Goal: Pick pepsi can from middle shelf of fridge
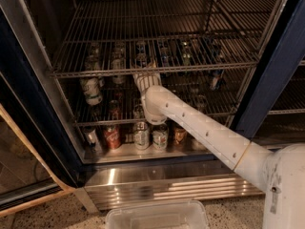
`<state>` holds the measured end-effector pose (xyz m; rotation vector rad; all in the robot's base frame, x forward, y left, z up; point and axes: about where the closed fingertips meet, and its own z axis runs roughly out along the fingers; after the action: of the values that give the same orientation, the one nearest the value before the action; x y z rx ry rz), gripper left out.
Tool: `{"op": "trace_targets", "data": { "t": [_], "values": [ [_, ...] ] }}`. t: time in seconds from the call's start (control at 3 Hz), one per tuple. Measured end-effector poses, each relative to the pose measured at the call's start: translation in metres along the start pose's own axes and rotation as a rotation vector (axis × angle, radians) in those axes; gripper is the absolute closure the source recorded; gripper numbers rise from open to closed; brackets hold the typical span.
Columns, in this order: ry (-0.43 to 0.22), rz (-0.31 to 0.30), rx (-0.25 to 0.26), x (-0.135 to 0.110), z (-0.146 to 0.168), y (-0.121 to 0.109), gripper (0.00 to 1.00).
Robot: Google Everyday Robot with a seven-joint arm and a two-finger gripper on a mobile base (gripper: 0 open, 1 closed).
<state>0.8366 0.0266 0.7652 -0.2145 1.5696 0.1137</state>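
Shop or canteen: commercial display fridge (282, 66), wire racks (157, 37) of drink cans (141, 135), claw (145, 74) between the racks.

I had the gripper (145, 76) inside the fridge (281, 66), just under the front bar of the upper rack (157, 32) and above the middle shelf (221, 101). The arm (200, 125) ran from it toward the lower right, crossing in front of that shelf. A can (91, 90) stood on the shelf to the gripper's left. Below, a row of cans (141, 135) stood on the fridge floor near the front. A tub (157, 214) lay on the ground before the fridge.
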Motion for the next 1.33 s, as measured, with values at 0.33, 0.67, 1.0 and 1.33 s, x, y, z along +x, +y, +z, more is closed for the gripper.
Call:
{"op": "trace_targets", "data": {
  "t": [0.33, 0.67, 1.0, 1.33],
  "values": [
    [0.0, 0.0, 0.0, 0.0, 0.0, 0.0, 0.94],
    [-0.035, 0.028, 0.015, -0.004, -0.018, 0.001, 1.0],
    [-0.081, 0.075, 0.03, -0.014, -0.053, -0.001, 1.0],
    [-0.111, 0.144, 0.049, -0.025, -0.1, -0.007, 1.0]
  ]
}}
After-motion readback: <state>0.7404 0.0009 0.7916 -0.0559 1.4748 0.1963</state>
